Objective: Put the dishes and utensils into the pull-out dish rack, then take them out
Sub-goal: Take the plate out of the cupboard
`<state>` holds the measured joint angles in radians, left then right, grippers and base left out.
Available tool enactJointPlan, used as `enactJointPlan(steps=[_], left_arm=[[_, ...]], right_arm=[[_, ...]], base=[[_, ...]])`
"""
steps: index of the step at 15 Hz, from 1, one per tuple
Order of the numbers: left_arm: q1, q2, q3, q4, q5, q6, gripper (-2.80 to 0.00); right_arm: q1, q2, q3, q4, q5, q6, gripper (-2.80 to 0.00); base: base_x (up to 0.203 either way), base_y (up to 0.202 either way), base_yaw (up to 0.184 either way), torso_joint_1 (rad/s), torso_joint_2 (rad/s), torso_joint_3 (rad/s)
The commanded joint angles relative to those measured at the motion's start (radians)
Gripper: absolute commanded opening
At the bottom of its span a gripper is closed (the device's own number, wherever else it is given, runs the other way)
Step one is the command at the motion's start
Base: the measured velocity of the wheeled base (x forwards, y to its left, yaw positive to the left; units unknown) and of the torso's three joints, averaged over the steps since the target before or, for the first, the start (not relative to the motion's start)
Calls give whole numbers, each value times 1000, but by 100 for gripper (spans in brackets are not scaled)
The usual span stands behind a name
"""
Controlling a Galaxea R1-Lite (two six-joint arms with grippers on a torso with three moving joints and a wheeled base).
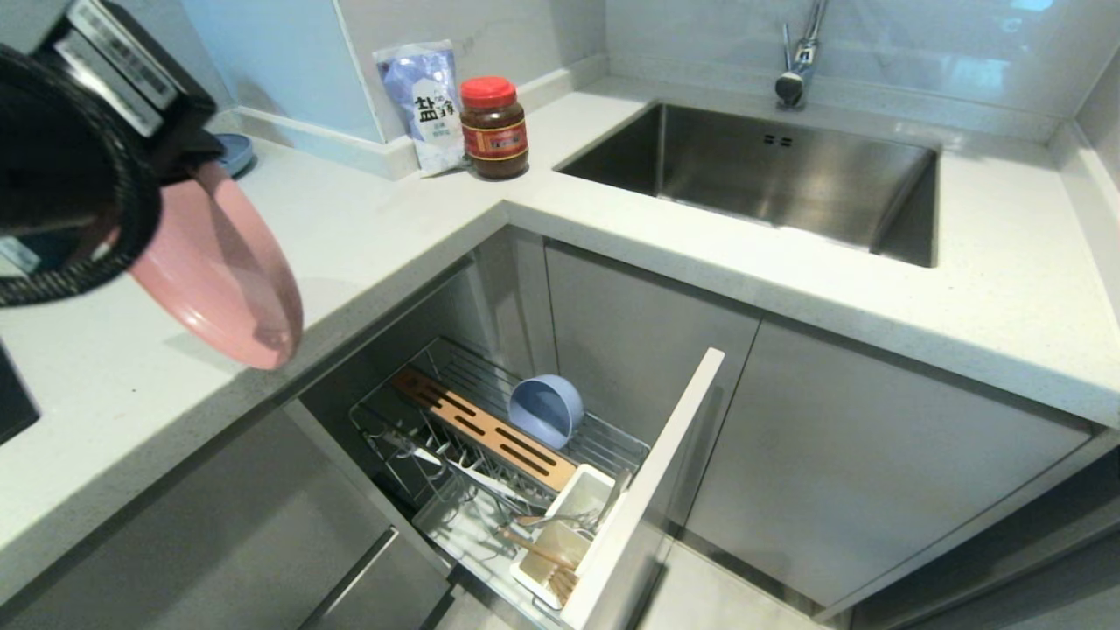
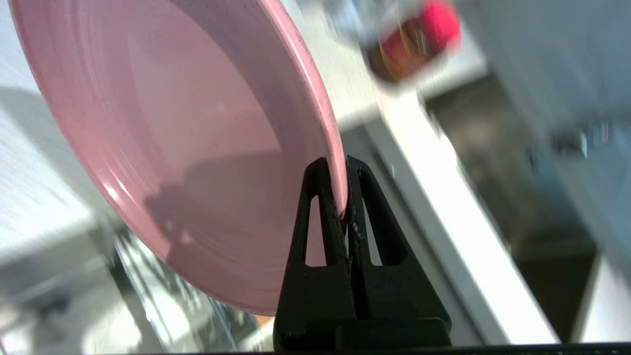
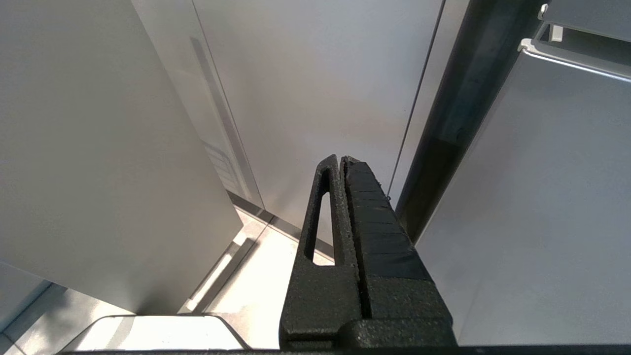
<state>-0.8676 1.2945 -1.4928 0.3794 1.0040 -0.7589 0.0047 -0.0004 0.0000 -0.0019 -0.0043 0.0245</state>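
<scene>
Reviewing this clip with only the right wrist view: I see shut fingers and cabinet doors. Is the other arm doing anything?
Observer: Yes. The left gripper is shut on the rim of a pink plate, above the counter.
Operator: Is the rack open?
Observer: The dish rack is pulled out below the counter.
Operator: Anything in it?
Observer: A blue bowl on its side; cutlery and chopsticks in the white box.

Head view looks down on the counter (image 1: 367,254); left wrist view close on the pink plate (image 2: 187,148), shared upper left; right wrist view faces cabinets (image 3: 305,88).
</scene>
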Motion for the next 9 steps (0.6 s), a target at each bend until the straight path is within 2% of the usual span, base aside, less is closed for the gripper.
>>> enactJointPlan(steps=[1,6,7,8,9], left_arm=[[138,-58,-62,0,-7,54,-280],[427,-80,-117,2,-95,237,-280],[480,-81,-118,10,-139,275,-280],[541,-82,-121,39,-209,301,-280],[592,-85,-127,92,-312,332,-280]], right_arm=[[0,-4,2,0,0,0,-280],[1,-4,2,-1,0,0,-280],[0,-4,2,0,0,0,-280],[1,-4,2,-1,0,0,-280],[0,-4,2,0,0,0,-280]], base=[[0,0,0,0,0,0],[0,0,0,0,0,0],[0,0,0,0,0,0],[0,0,0,0,0,0],[0,0,0,0,0,0]])
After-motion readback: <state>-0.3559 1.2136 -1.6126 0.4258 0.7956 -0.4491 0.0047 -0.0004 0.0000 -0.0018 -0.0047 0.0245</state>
